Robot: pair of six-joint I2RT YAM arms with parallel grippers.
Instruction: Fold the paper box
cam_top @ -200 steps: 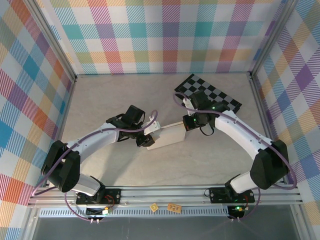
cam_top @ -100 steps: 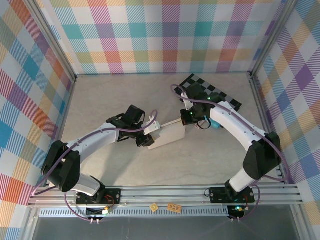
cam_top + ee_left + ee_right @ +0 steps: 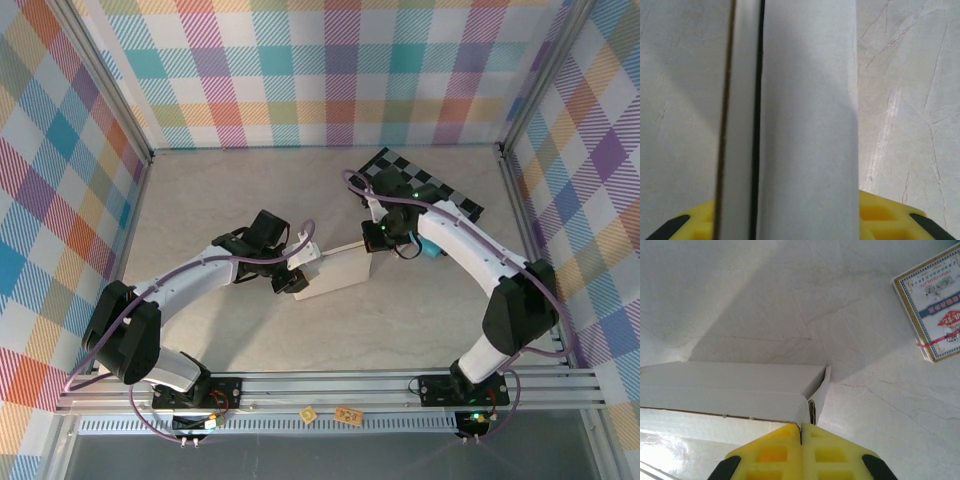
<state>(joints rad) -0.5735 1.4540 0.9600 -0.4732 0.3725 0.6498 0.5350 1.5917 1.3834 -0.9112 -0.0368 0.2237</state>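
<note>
Top external: your left gripper (image 3: 298, 272) is pinching the left end of the plain white thin-cardboard paper box (image 3: 340, 268). The box is held up mid-table above the pale marbled tabletop (image 3: 220, 200), near the black-and-grey checkered board (image 3: 440, 197). Your right gripper (image 3: 372, 238) is sitting at the box's right-hand far corner. Risk as I'm reading it: you're clamping one end and working the other, so a hard push could be bowing the thin card or creasing it off the score lines.

Left wrist: the yellow fingers (image 3: 885, 220) are standing partly apart with a card wall running up between them, so you're gripping card, not air. A dark gap is showing between two layers. If that grip is slipping, the layers could be sliding apart and the fold springing open.

Right wrist: the yellow fingers (image 3: 785, 450) are pressing almost together, tips right at the box corner; they're probably pinching the thin card. A small end flap is standing ajar there. Poking it off-line with closed tips could be bending it outward instead of tucking it. The small blue-bordered printed packet (image 3: 927, 310) is lying well apart, out of your way.

Box itself: it's looking partly formed, long and shallow, with the long walls raised and that corner not yet tucked. Edges are looking clean, and no tears are showing.
</note>
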